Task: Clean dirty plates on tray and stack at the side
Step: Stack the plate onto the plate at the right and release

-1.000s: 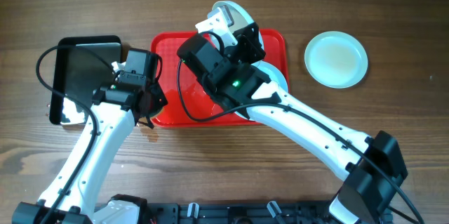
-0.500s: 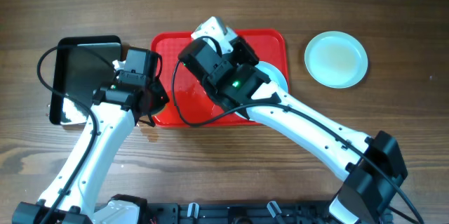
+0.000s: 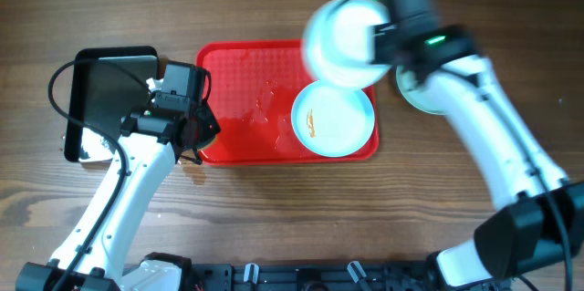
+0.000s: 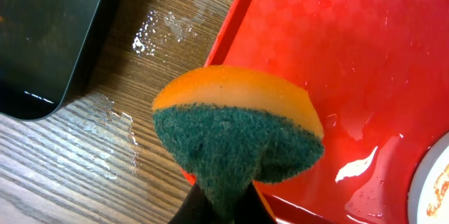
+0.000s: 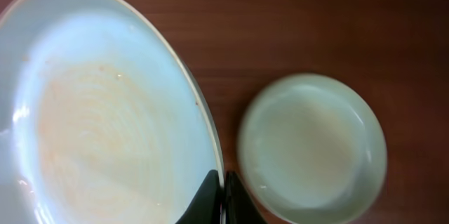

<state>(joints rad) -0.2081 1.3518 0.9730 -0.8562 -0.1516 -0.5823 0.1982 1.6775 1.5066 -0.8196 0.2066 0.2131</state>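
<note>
The red tray [image 3: 237,81] lies mid-table, wet in places. One mint-blue plate [image 3: 333,119] with an orange-brown smear lies on its right half. My right gripper [image 5: 221,189] is shut on the rim of a second plate [image 3: 342,40] [image 5: 98,112] and holds it in the air, blurred, above the tray's right edge. A third plate [image 5: 312,147] lies on the wood to the right; in the overhead view it is mostly hidden by the right arm [image 3: 420,99]. My left gripper [image 4: 224,206] is shut on an orange-and-green sponge [image 4: 235,126] over the tray's left rim [image 4: 231,20].
A glossy black tray [image 3: 105,90] lies left of the red tray; it also shows in the left wrist view [image 4: 42,34]. Water drops lie on the wood [image 4: 161,27] between the two trays. Black cables loop over both arms.
My right arm has swung from over the tray's middle to the right, carrying a plate. This uncovered the smeared plate on the tray. The left arm has not moved.
</note>
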